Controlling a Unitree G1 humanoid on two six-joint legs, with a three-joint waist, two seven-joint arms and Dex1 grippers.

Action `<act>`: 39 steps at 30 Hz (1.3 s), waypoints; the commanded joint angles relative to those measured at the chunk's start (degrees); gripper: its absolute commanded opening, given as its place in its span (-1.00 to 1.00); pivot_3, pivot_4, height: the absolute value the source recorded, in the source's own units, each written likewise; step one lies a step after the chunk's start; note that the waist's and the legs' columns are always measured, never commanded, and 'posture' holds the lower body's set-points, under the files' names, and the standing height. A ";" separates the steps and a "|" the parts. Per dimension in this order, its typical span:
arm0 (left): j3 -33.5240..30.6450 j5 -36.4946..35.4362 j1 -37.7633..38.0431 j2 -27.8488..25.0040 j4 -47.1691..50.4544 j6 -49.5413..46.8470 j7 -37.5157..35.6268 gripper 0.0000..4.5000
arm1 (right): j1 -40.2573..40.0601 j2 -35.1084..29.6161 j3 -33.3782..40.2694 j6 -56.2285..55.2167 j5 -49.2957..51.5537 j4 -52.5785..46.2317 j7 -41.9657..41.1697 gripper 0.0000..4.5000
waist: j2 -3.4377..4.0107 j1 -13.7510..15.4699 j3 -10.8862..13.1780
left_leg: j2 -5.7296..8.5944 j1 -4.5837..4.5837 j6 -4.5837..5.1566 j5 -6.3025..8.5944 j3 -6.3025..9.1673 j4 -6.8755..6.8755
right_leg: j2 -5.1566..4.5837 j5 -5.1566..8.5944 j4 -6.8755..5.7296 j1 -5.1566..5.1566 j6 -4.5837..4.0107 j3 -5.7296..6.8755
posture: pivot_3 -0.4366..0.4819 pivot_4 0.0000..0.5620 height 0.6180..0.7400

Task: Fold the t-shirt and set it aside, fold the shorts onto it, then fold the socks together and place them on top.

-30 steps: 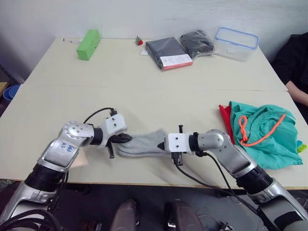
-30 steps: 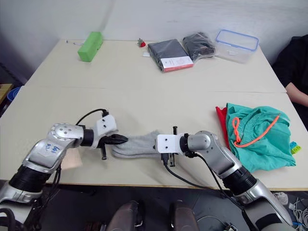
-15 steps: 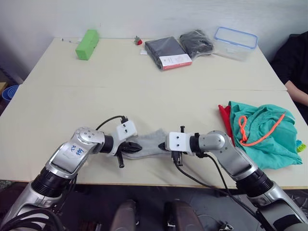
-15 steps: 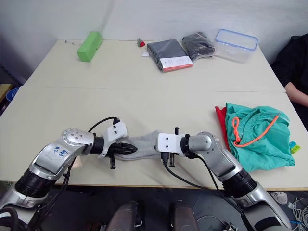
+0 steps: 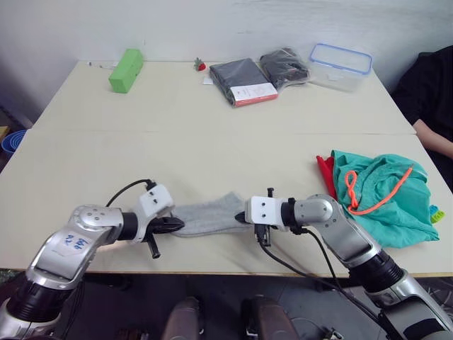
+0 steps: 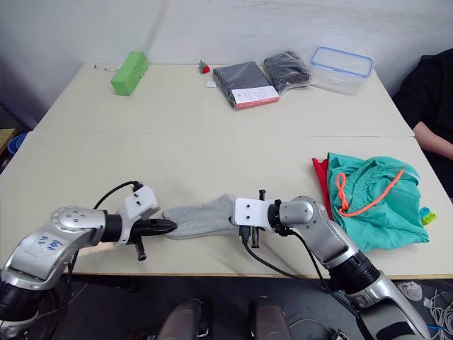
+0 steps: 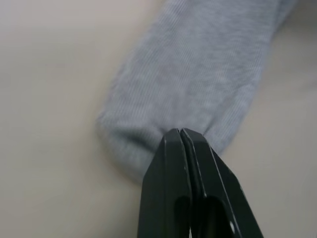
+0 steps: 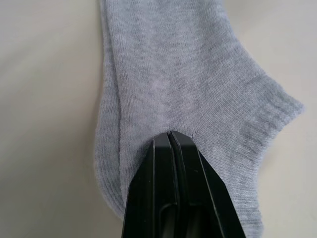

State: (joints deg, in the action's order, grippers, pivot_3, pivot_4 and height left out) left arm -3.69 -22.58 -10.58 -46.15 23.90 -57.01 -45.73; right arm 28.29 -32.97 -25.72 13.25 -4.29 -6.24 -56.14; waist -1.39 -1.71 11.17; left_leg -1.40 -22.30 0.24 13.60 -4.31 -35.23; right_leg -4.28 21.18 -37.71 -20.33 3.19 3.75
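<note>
Near the table's (image 5: 212, 142) front edge, the left hand (image 5: 178, 225) smooths the socks' (image 5: 209, 216) toe, the right hand (image 5: 242, 218) holds them down by the heel. Soft, light knit; pressing with shut fingers looks sensible to me.

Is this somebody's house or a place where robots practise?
Probably a practice room, not a house: plain pale tables by a bare wall, with test things set out, such as the socks, packaged garments and a plastic box.
</note>
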 commanded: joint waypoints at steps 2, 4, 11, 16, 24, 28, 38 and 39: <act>-15.49 -8.44 2.25 5.67 0.63 -12.23 4.36 -0.46 | -0.53 0.17 0.99 0.22 -0.31 3.45 0.21 -1.00 | -0.07 0.14 0.00 | 0.01 -0.04 0.01 0.00 0.00 -0.01 | -0.01 0.00 0.00 -0.02 0.00 0.00 | -0.05 -0.47 1.00; -20.85 -11.32 3.10 8.77 1.45 -17.57 6.34 -0.18 | -0.29 0.70 1.05 0.16 -0.22 3.76 0.37 -1.00 | -0.14 0.13 -0.02 | 0.02 -0.04 0.01 0.00 0.00 -0.01 | -0.01 0.00 0.02 -0.02 0.00 0.00 | -0.05 -0.47 1.00; -28.46 -16.88 2.89 15.73 2.17 -29.57 10.95 0.79 | 0.51 1.81 0.65 -0.71 -0.14 4.81 -0.35 -1.00 | -0.27 0.11 -0.07 | 0.01 -0.04 -0.05 0.02 0.01 -0.01 | 0.00 0.00 0.01 -0.02 0.01 0.02 | -0.05 -0.47 1.00; -29.98 -17.29 -0.64 23.57 1.23 -34.81 15.96 0.98 | 1.23 2.24 0.66 -1.14 -0.34 5.56 -0.47 -1.00 | -0.31 0.15 -0.10 | 0.05 -0.02 -0.23 0.10 0.01 0.00 | -0.01 -0.01 0.02 0.00 0.01 0.02 | -0.05 -0.47 1.00; -25.93 -14.23 -2.47 29.65 -2.32 -35.49 22.85 0.98 | 0.80 1.93 0.99 -0.50 -0.19 4.21 -0.56 -1.00 | -0.11 0.50 -0.25 | 0.10 0.04 -0.30 0.14 0.01 -0.01 | -0.03 -0.03 0.08 0.11 0.05 0.03 | -0.05 -0.47 1.00; -25.10 -15.77 -3.18 31.17 -2.83 -35.49 23.39 0.80 | 0.76 1.87 1.22 -0.01 -0.20 3.72 -0.41 -1.00 | -0.03 1.07 -0.30 | 0.10 0.16 -0.32 0.17 0.01 -0.01 | -0.04 -0.04 0.18 0.28 0.07 0.03 | -0.05 -0.47 1.00; -23.88 -18.62 -5.45 30.16 -3.04 -35.49 22.91 -0.49 | -0.26 1.59 1.64 1.16 -0.22 2.01 0.25 -1.00 | -0.09 1.49 -0.27 | 0.10 0.06 -0.53 0.25 0.01 0.00 | -0.02 -0.04 0.38 0.27 0.08 0.04 | -0.05 -0.47 1.00; -23.77 -19.16 -6.25 29.55 -2.86 -35.49 22.75 -0.65 | -0.46 1.53 1.68 1.33 -0.21 1.75 0.38 -1.00 | -0.10 1.49 -0.26 | 0.09 0.04 -0.55 0.25 0.01 0.00 | -0.02 -0.04 0.39 0.25 0.08 0.04 | -0.05 -0.47 1.00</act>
State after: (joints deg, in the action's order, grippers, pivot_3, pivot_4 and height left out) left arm -28.03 -39.71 -15.81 -16.08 20.96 -91.95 -22.31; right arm 28.75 -30.94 -24.18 13.89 -3.59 -4.05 -55.84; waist -1.49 -0.21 10.90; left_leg -1.31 -22.31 -0.33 13.84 -4.30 -35.23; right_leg -4.29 21.14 -37.33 -20.14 3.27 3.80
